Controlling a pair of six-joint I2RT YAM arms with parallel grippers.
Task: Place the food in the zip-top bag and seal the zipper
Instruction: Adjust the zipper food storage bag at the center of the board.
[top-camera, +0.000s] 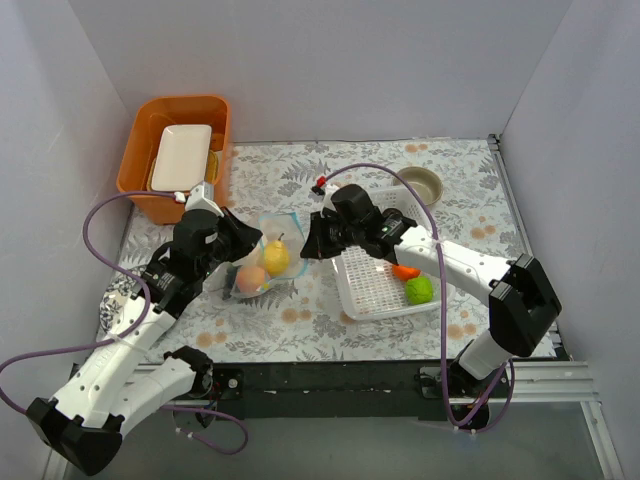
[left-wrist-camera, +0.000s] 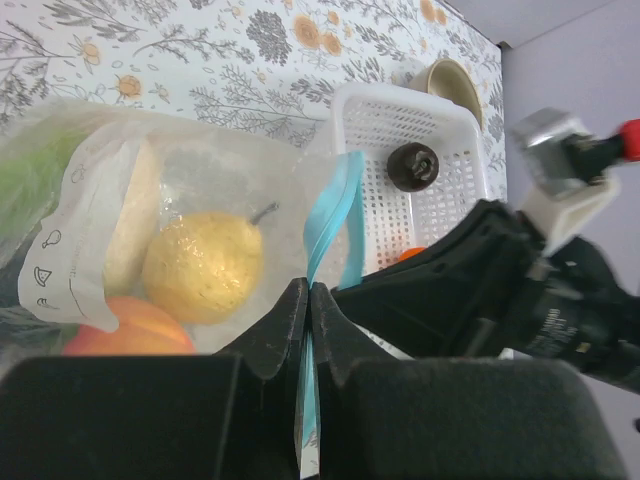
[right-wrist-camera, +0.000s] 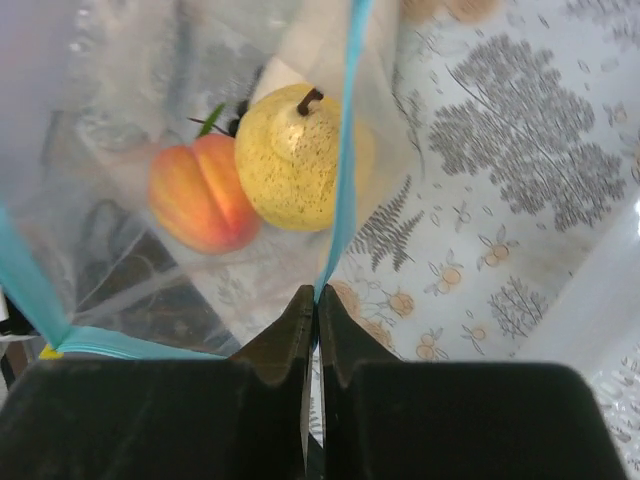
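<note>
The clear zip-top bag (top-camera: 268, 265) lies on the flowered cloth between my two grippers. Inside it are a yellow fruit (top-camera: 276, 257) and a peach (top-camera: 251, 279). The left wrist view also shows a white oblong (left-wrist-camera: 130, 230) and a green piece (left-wrist-camera: 30, 180) in it. My left gripper (left-wrist-camera: 310, 290) is shut on the teal zipper (left-wrist-camera: 332, 210) at the bag's left side. My right gripper (right-wrist-camera: 316, 292) is shut on the zipper (right-wrist-camera: 346, 150) at its right side. An orange piece (top-camera: 404, 271), a green piece (top-camera: 419, 290) and a dark plum (left-wrist-camera: 413, 166) lie in the white basket (top-camera: 372, 290).
An orange bin (top-camera: 135, 165) holding a white tray stands at the back left. A small tan bowl (top-camera: 420, 183) sits behind the basket. A patterned object lies at the cloth's left edge (top-camera: 112, 300). Grey walls close in the back and sides.
</note>
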